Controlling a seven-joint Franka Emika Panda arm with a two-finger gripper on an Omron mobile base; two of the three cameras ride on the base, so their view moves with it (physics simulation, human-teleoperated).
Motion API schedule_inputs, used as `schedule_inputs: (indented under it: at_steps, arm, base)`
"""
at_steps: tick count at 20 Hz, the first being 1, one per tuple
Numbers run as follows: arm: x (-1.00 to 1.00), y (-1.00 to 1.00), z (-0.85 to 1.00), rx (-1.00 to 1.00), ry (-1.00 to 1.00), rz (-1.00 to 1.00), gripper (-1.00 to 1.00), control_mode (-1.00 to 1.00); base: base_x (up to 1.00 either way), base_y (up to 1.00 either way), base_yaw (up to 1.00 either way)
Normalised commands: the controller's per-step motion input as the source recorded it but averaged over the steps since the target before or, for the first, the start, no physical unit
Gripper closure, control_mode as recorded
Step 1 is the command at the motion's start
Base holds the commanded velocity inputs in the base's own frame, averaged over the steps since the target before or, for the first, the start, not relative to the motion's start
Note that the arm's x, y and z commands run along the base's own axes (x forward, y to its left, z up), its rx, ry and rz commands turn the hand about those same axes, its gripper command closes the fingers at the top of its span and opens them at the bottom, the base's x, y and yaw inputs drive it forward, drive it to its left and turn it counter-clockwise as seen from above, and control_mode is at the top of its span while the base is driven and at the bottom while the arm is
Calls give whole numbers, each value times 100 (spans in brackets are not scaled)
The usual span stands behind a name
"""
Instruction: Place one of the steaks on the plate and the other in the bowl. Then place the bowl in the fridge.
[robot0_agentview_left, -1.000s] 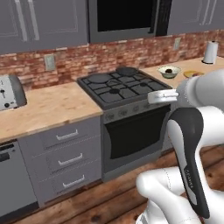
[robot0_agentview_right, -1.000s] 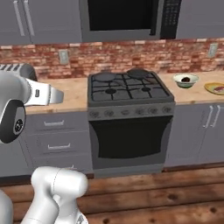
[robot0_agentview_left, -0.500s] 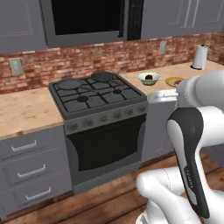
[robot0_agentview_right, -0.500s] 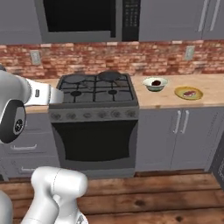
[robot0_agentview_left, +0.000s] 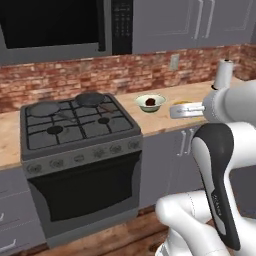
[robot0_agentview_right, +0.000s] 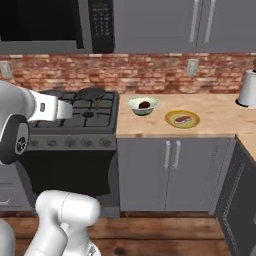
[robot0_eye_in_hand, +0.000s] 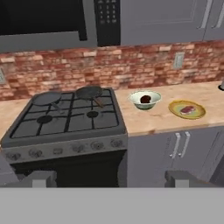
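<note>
Surroundings: we see a stove (robot0_eye_in_hand: 65, 122) with two dark pans (robot0_eye_in_hand: 89, 92) on its back burners, a microwave (robot0_agentview_left: 55, 25) above, a brick wall behind, and a paper roll (robot0_agentview_left: 223, 74) far right on the worktop (robot0_agentview_right: 220, 122).
Bowl: the bowl (robot0_agentview_right: 143, 105) sits upright on the worktop just right of the stove, holding the darker steak (robot0_eye_in_hand: 145, 99).
Plate: the plate (robot0_agentview_right: 182, 119) lies flat, right of the bowl and apart from it, carrying the red steak (robot0_agentview_right: 182, 119); its long axis seems to run left-right, though small.
Pincer: the pincer (robot0_eye_in_hand: 109, 179) is spread wide, empty, well back from the worktop.
</note>
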Motion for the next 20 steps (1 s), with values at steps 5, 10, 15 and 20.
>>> schedule_inputs:
  at_steps: [5, 10, 15, 20]
  arm:
    - [0, 0, 0, 0, 0, 0, -100, 100]
    - [0, 0, 0, 0, 0, 0, -100, 100]
    - [0, 0, 0, 0, 0, 0, -100, 100]
    - [0, 0, 0, 0, 0, 0, -100, 100]
  base:
    - [91, -94, 27]
    - [61, -94, 27]
    - [28, -30, 16]
    - [-2, 15, 1]
